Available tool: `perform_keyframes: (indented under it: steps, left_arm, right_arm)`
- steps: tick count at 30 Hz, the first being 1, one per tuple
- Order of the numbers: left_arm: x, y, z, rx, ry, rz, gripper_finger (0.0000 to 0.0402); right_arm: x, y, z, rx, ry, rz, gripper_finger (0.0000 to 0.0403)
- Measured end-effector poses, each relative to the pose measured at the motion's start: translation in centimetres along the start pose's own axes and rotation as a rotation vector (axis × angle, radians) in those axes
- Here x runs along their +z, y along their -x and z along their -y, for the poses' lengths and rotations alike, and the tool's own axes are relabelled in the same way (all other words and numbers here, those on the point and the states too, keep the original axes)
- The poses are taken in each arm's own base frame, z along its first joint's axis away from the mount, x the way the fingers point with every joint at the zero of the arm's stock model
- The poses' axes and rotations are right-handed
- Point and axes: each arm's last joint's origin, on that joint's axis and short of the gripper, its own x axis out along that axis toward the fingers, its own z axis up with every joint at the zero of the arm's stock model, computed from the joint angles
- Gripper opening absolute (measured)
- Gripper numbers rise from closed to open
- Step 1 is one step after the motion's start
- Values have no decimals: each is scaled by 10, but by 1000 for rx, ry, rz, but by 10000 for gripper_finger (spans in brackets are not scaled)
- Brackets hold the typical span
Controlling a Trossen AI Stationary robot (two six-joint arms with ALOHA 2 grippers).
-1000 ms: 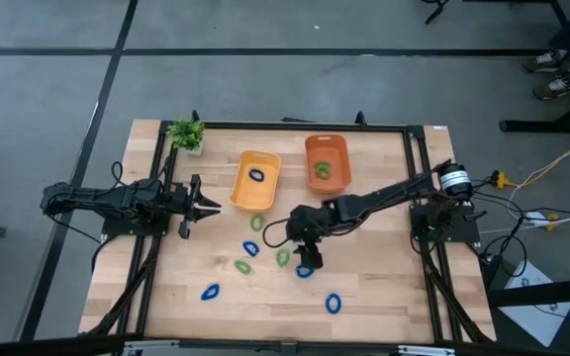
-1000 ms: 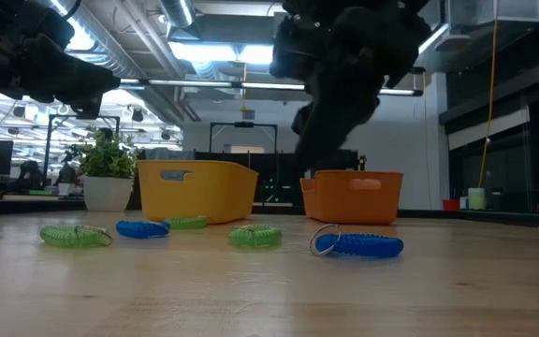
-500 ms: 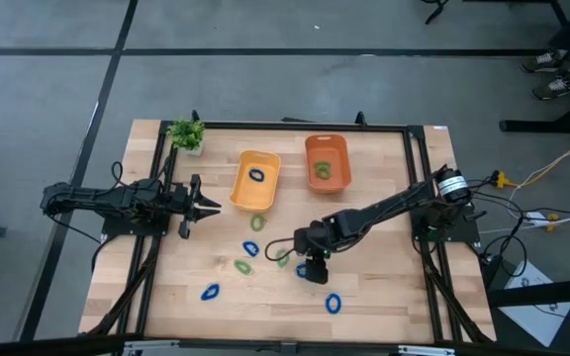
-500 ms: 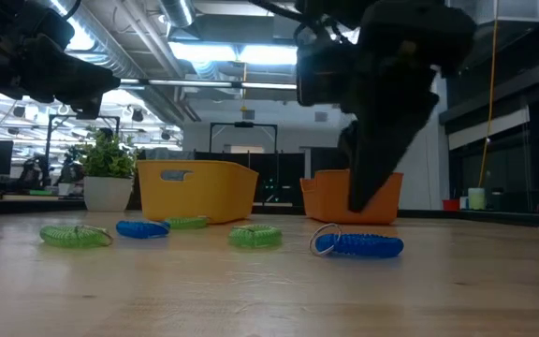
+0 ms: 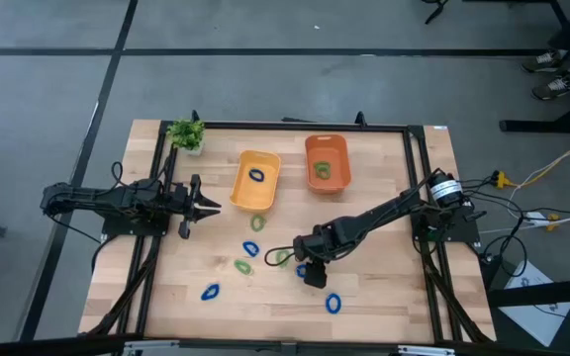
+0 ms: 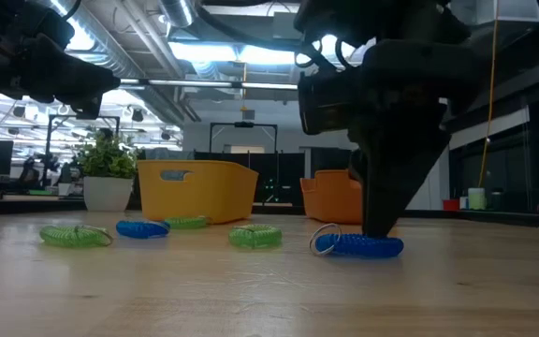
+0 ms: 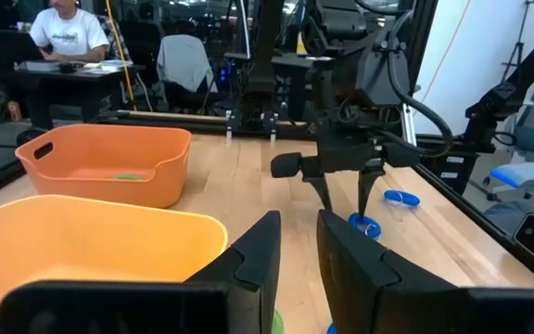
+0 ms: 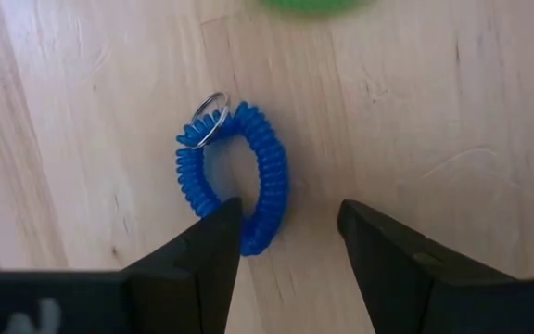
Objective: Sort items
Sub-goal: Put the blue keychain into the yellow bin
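Looking at the right hand (image 8: 287, 232), spread wide over a blue coil ring (image 8: 235, 176) at frame centre in its wrist view, flat on the worktop (image 8: 434, 111) — looks light, springy, squishy. I'd pinch across one coiled side.

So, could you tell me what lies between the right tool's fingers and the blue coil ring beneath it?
Nothing: the right wrist view shows bare wood around the blue coil ring, with the open right tool straddling its end.

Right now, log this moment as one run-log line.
task: sort items | right gripper: jaws open, straddling one side of blue ring on table | left gripper: waiting beside yellow bin | ring not gripped
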Motion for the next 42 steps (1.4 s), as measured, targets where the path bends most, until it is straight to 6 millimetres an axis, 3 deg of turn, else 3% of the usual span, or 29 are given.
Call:
perform_keyframes:
  steps: [10, 19, 27, 42]
  left_arm:
    - [0, 0, 0, 0, 0, 0, 70]
    - [0, 0, 0, 0, 0, 0, 70]
    - [0, 0, 0, 0, 0, 0, 70]
    - [0, 0, 0, 0, 0, 0, 70]
  right_arm:
    - [6, -1, 5, -131, 69, 105, 190]
    - [11, -1, 11, -321, 305, 171, 184]
    - [15, 1, 21, -391, 369, 164, 142]
    - [23, 2, 38, -323, 305, 144, 45]
